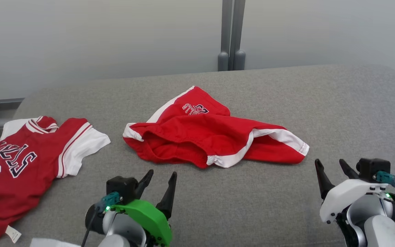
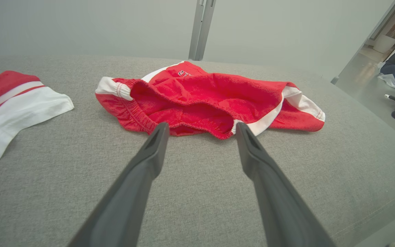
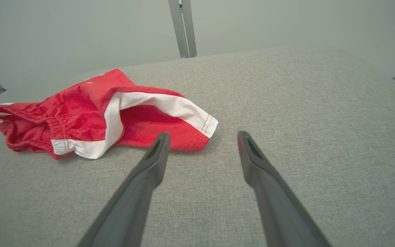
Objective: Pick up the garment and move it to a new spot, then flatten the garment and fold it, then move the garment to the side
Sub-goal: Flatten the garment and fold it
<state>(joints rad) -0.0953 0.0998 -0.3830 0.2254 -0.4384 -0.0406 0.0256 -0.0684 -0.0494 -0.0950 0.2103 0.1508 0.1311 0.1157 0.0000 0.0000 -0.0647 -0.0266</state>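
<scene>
Grippers, nearest items, along the lower edge of the head view: left gripper (image 1: pixel 162 172) at lower left, right gripper (image 1: pixel 329 161) at lower right. Both have jaws spread wide with nothing between them, and both hang low over bare cloth.

Garment, next up the frame: red shorts (image 1: pixel 197 137) with white trim, crumpled at centre frame. I take these as the task's thing, since both arms face them.
- Long axis: runs left to right across the frame, dipping slightly toward the right.
- Ends: the elastic waistband gapes toward me on the left half, and a white-edged leg hem closes the right end.
- From the left gripper: just up-frame and a little to the right. In the left wrist view the waistband opening sits straight ahead between the fingers.
- From the right gripper: up-frame and to the left, hem end nearest.
- Reach: I judge the left arm nearer for the waistband and the right arm nearer for the hem. Neither touches the cloth.

Second garment: red and white jersey (image 1: pixel 29 151) at the left edge of the frame, apart from the shorts.

Surface: table (image 1: pixel 338 103) covered in grey woven fabric, with rounded far corners. I expect it to drag on cloth.

Room: pale wall, with a grey upright post (image 1: pixel 231 34) at upper centre.
</scene>
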